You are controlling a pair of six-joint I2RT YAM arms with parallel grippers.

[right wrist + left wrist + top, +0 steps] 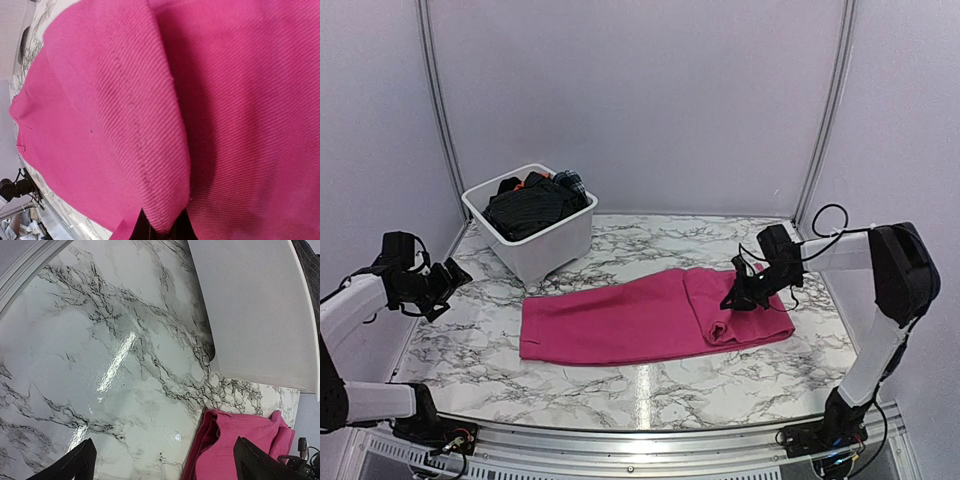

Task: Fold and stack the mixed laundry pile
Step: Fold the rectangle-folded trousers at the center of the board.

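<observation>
While the pink cloth (610, 325) lies flat across the middle of the top view, only its right end is turned over on itself. By my reading that is one fold begun and none finished. The rest of the pile is untouched: the black shirt (525, 208), an orange garment (523, 184) and a plaid piece (570, 181) sit in the tub (545, 245) at upper left. No stack exists yet, so most of the task is left.

The right arm reaches in from the right edge, forearm roughly level, wrist tipped down. The right gripper (735, 298) is pressed together on the doubled end of the cloth — in the right wrist view the fold's lip is caught between dark fingers (149, 231) at bottom centre.

The left arm is held out at the left edge above bare table (620, 390), well apart from the cloth. The left gripper (452, 290) is spread wide and holds nothing — the left wrist view shows its tips in the lower corners with marble between them.
</observation>
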